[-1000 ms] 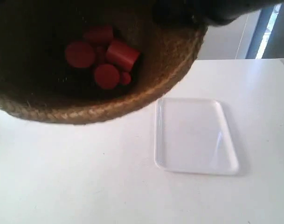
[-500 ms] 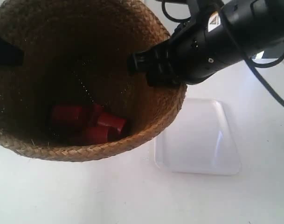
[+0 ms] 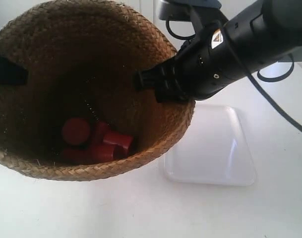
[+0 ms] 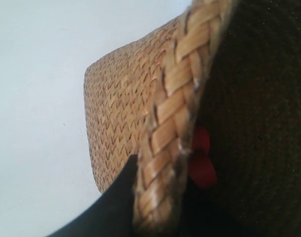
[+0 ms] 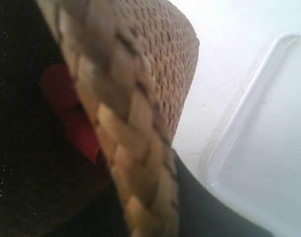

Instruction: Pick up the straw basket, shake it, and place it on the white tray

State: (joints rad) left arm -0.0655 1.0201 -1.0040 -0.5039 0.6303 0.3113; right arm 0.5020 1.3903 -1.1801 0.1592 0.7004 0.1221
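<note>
The straw basket (image 3: 106, 44) hangs between two arms, held by opposite sides of its flared braided rim, with its dark mouth turned toward the exterior camera so that it fills the exterior view's left and middle. The right tool (image 5: 145, 212) is closed on the rim at the side nearest the white tray (image 3: 215, 148). Its wrist view shows one dark finger against the outer weave and the braid pinched just beside it, with the tray's rounded corner showing past the basket's wall. In the exterior view this is the black arm reaching in from the upper right, its tip (image 3: 151, 82) meeting the rim. The left tool (image 4: 155, 207) grips the opposite side of the rim, with a dark finger pressed to the outside of the braid. In the exterior view only a dark wedge of it (image 3: 7, 72) shows at the left edge. Inside the basket several red cylinders (image 3: 91, 141) lie heaped together at the bottom. The tray lies flat on the white tabletop (image 3: 141, 213) beside the basket, toward the exterior view's right. The basket's rim overlaps the tray's left edge in that view, but the basket is not set on the tray. The basket's base is hidden in the exterior view.
</note>
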